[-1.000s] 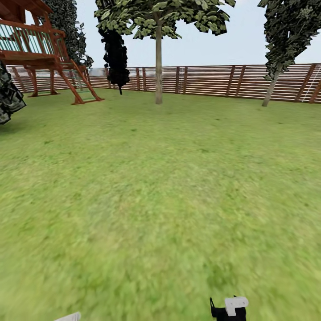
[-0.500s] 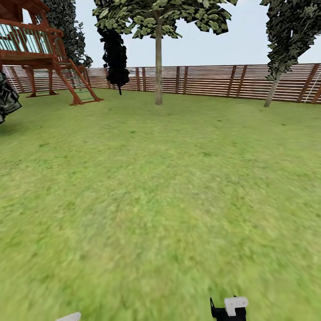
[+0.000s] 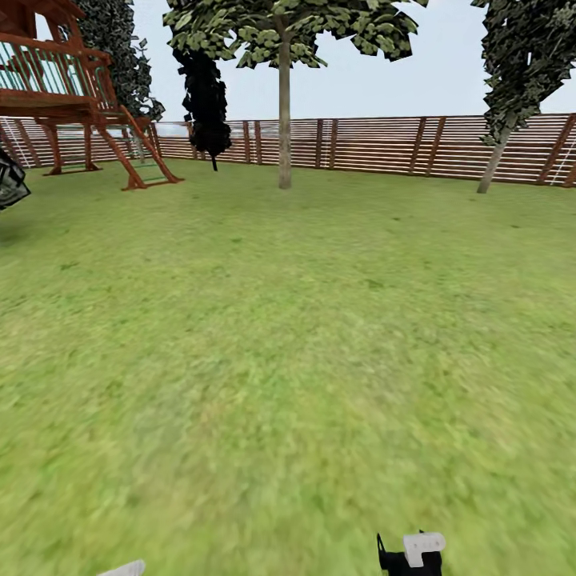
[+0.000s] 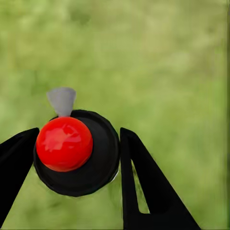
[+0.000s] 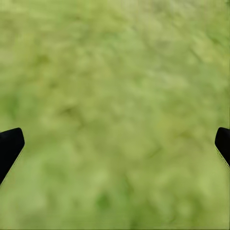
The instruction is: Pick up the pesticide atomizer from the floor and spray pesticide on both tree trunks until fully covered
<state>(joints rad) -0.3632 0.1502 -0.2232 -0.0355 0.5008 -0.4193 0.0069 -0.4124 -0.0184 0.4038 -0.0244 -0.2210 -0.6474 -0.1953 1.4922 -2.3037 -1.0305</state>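
Already the pickup looks done: the left wrist view shows the pesticide atomizer, black and round with its red top and a small grey nozzle, sitting between the two dark fingers of the left gripper, which close against its sides, so I judge it gripped and carried above the lawn. The step in hand seems to be the approach across the garden toward the first of the trees, whose straight pale trunk stands upright at the far edge of the lawn, near the slatted fence; a second tree leans at the far right corner. Next the robot needs to close in on a trunk and aim the nozzle at it. The right gripper hangs wide apart over grass, holding nothing.
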